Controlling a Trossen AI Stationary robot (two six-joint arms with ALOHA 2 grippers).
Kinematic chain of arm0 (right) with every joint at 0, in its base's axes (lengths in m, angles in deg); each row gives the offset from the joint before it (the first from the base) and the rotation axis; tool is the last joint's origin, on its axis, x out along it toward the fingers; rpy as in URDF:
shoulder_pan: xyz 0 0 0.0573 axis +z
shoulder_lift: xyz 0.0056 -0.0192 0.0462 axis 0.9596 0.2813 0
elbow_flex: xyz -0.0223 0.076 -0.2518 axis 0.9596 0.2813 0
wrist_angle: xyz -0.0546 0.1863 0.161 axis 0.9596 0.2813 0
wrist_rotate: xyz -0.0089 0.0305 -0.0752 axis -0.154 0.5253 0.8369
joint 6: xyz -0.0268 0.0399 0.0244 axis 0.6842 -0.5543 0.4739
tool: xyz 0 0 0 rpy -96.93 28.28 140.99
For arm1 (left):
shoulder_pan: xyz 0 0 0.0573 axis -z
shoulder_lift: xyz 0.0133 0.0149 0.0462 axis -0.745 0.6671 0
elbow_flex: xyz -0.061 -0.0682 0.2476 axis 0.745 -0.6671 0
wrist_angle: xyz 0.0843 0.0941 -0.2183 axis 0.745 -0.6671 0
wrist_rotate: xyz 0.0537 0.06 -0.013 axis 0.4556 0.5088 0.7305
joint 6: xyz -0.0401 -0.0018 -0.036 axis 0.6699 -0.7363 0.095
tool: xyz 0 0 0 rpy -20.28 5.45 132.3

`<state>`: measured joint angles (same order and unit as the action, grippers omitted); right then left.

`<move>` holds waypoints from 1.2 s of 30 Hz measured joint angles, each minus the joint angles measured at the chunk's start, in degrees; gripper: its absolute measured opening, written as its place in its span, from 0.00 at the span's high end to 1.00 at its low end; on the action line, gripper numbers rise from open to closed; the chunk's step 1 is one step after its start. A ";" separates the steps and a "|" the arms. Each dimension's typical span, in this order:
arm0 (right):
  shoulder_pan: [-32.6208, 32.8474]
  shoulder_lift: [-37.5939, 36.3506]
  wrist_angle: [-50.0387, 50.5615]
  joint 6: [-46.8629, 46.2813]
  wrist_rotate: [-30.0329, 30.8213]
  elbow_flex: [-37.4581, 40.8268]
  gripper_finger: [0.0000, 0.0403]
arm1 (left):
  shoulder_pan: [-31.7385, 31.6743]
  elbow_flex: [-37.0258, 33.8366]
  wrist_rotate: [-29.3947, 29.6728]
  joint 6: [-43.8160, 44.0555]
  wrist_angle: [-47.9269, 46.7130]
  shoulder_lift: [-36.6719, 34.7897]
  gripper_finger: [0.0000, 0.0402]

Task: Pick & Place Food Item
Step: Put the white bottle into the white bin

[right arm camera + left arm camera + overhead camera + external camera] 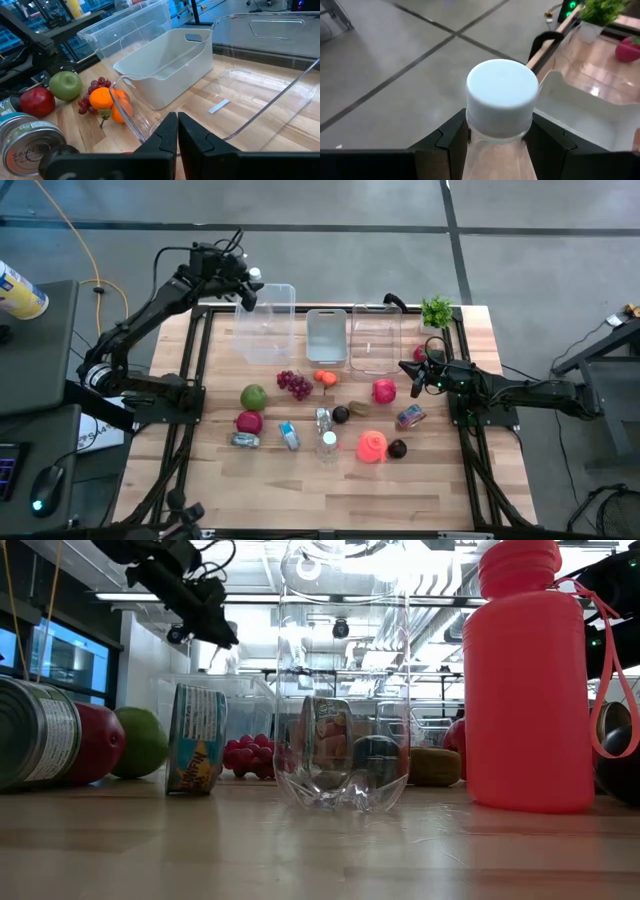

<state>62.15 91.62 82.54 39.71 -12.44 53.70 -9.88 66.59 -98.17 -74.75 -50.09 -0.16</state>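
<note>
L gripper [247, 288] is raised over the far-left corner of the table [300, 480], above the left clear bin [266, 323]. Its fingers [451, 145] are clamped on the neck of a clear bottle w/ white cap [502, 96]; the bottle hangs below the gripper, over or at that bin's far rim, can't tell which.

R gripper [412, 372] sits low at the near-right corner of the right clear bin [376, 340], fingers [165, 137] pressed together w/ nothing between them.

Between the two clear bins stands a white bin [326, 335].

On the wood nearer the front: grapes [294, 384] just beside an orange [325, 377], green apple [254, 396], red apple [249, 421] near a can [245, 440], and a pink bottle [372, 446]. A small potted plant [436, 312] stands at the far-right corner.
</note>
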 joint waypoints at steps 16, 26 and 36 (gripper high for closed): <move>0.00 -0.01 0.00 0.00 0.00 -0.01 0.99 | 0.02 -3.56 6.24 5.24 4.91 -0.61 0.59; -0.01 0.00 0.00 0.00 0.01 0.00 0.99 | 0.02 -3.56 6.54 5.02 4.24 -0.61 0.47; 0.00 0.01 0.00 0.00 0.02 -0.01 0.99 | 0.02 -3.56 6.50 4.00 5.11 -0.61 0.31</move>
<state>62.15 91.64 82.54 39.71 -12.42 53.69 -9.86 63.03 -91.68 -70.74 -44.98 -0.77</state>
